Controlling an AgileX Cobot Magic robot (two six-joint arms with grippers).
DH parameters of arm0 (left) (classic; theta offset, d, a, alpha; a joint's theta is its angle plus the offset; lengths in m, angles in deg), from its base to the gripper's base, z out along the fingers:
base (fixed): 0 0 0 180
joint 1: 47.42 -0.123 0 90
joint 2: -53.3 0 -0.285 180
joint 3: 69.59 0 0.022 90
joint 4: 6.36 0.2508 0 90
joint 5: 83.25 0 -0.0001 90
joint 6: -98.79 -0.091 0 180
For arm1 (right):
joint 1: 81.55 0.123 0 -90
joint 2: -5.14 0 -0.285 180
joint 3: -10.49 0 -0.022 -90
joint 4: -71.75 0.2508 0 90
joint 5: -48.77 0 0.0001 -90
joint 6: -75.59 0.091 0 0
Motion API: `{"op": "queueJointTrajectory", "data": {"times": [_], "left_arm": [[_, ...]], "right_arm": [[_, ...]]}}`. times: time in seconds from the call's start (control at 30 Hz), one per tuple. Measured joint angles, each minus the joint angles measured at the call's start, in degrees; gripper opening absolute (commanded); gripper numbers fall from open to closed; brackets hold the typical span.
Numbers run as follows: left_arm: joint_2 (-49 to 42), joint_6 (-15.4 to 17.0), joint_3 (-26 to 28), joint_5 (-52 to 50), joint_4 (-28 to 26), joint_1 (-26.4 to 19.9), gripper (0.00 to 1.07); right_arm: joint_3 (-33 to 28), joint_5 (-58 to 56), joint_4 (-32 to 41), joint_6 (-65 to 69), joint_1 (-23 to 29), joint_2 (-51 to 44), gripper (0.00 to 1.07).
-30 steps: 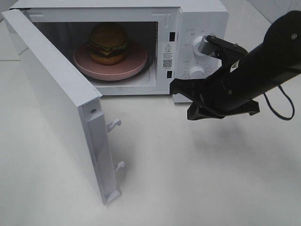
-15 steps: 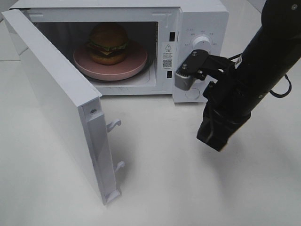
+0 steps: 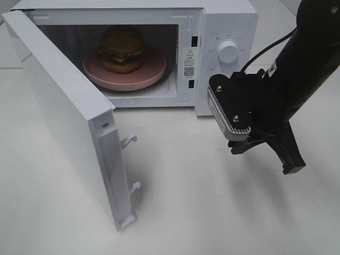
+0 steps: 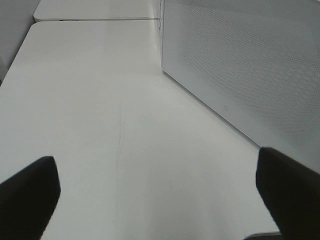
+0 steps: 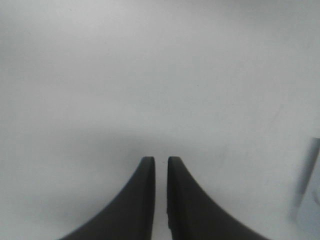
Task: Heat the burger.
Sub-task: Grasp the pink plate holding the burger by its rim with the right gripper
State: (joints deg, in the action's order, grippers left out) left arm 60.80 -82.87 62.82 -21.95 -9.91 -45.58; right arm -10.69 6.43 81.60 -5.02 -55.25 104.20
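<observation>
The burger [image 3: 122, 48] stands upright on a round pink plate [image 3: 154, 71] inside the white microwave [image 3: 228, 21], whose door [image 3: 64, 117] is swung wide open to the left. My right gripper [image 3: 292, 167] hangs in front of the control panel, pointing down at the table, well right of the burger. In the right wrist view, the right gripper [image 5: 160, 161] has its dark fingers nearly together with only a thin slit between them, holding nothing. My left gripper [image 4: 155, 157] is wide open and empty over bare table beside the microwave's open door; the exterior view does not show it.
The upper white knob [image 3: 228, 51] shows on the control panel; my right arm covers the lower part. Two white latch hooks [image 3: 130, 141] stick out of the open door's edge. A black cable [image 3: 265, 48] runs behind my right arm.
My right arm has turned and swung away from the panel. Its gripper pointed left at first and now points down at the table, further right. Burger and door have not moved.
</observation>
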Motion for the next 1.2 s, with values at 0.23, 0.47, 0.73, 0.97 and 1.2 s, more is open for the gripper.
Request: {"op": "queueJointTrajectory", "data": {"times": [0.23,0.47,0.73,0.97,1.2], "left_arm": [[0.0,0.0,0.0,0.0,0.0,0.0,1.00],[0.0,0.0,0.0,0.0,0.0,0.0,1.00],[0.0,0.0,0.0,0.0,0.0,0.0,1.00],[0.0,0.0,0.0,0.0,0.0,0.0,1.00],[0.0,0.0,0.0,0.0,0.0,0.0,1.00]], "right_arm": [[0.0,6.6,-8.0,-0.5,1.8,0.0,0.49],[0.0,12.9,-9.9,5.0,5.1,0.0,0.93],[0.0,16.6,-10.5,7.2,5.7,0.0,0.98],[0.7,18.9,-11.3,7.5,5.7,0.3,0.96],[6.8,19.4,-12.7,8.8,6.1,4.4,0.94]]}}
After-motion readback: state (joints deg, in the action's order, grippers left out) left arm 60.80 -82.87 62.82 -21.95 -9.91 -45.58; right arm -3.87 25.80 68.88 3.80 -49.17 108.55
